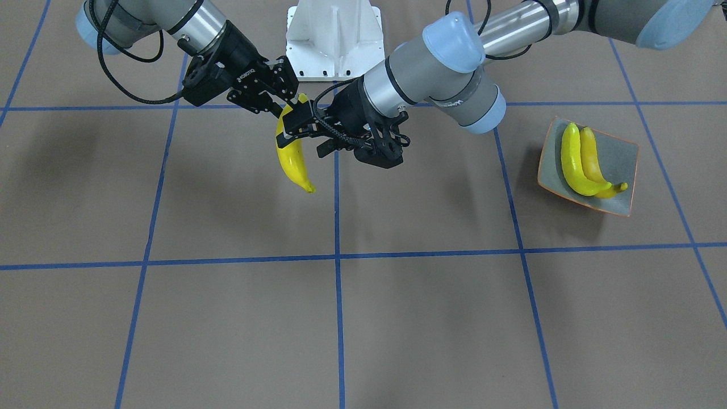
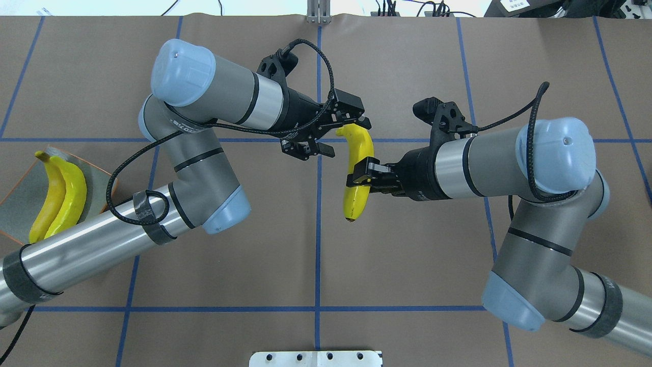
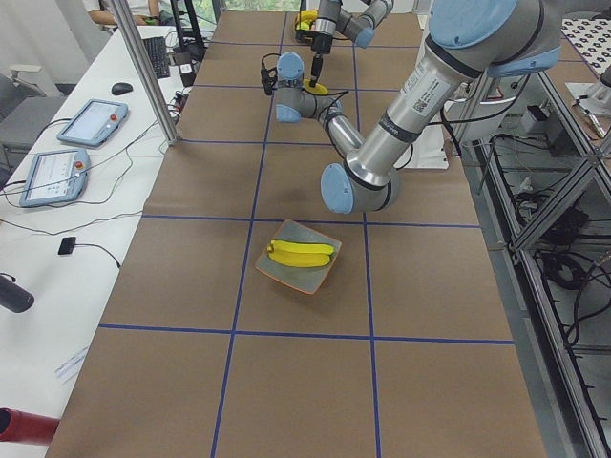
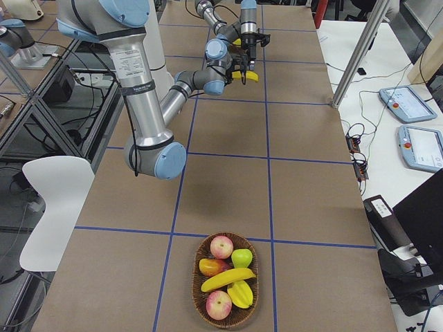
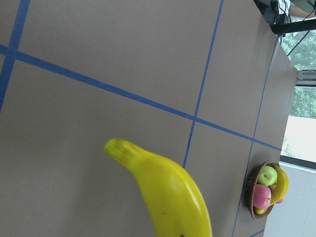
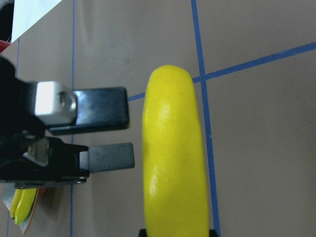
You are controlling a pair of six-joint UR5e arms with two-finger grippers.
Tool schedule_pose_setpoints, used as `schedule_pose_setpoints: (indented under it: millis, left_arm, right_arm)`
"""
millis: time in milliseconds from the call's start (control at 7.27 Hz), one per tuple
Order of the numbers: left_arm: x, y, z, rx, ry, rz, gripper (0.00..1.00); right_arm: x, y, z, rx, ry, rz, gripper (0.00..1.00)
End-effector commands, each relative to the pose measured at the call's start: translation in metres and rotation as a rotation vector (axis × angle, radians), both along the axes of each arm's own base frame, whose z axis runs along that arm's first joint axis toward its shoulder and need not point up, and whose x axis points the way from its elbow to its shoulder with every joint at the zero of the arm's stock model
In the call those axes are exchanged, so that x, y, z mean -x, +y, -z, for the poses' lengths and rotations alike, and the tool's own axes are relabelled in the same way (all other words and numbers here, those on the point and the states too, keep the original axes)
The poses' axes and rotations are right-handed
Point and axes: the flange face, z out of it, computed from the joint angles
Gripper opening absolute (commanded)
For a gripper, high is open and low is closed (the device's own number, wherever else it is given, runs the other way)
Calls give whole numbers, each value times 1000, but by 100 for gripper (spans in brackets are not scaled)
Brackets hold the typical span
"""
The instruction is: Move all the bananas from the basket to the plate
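A yellow banana (image 2: pixel 357 163) hangs in the air over the middle of the table, with my right gripper (image 2: pixel 359 181) shut on its middle. My left gripper (image 2: pixel 346 136) is open at the banana's far end; in the right wrist view its fingers (image 6: pixel 106 158) sit just beside the fruit without clasping it. The grey-green plate (image 2: pixel 15 204) with an orange rim lies at my far left and carries two bananas (image 2: pixel 58 199) side by side. The woven basket (image 4: pixel 195 283) at the table's right end holds another banana (image 4: pixel 227 279) among apples.
Both arms reach inward and meet near the table's centre line. The white robot base (image 1: pixel 334 40) stands behind them. Blue tape lines grid the brown table. Tablets and cables lie on a side bench (image 4: pixel 415 124).
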Motion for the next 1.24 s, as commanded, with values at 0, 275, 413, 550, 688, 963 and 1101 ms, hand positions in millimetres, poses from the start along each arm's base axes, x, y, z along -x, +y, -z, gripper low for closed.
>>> schedule_pose_setpoints:
  millis: [0,275,413,550,688,963,1101]
  left_arm:
    - [-13,10,3,0,6,4,95]
    - [-14,11,4,-2,9,4,8]
    - [-13,11,5,-1,7,4,0]
    - [-14,11,4,0,6,4,0]
    - [-14,11,4,2,5,3,0]
    - [-16,9,-5,4,-13,5,0]
    - [-11,8,-24,11,-33,1,0]
  right_arm:
    - [0,3,3,-4,-5,5,0]
    - [0,4,3,-4,-7,6,0]
    - [0,4,2,-5,-5,8,0]
    - [0,4,2,-9,-3,9,0]
    - [0,5,2,-9,-4,10,97]
    - [-29,18,-11,-8,0,4,100]
    - [-51,23,-25,3,16,-12,100]
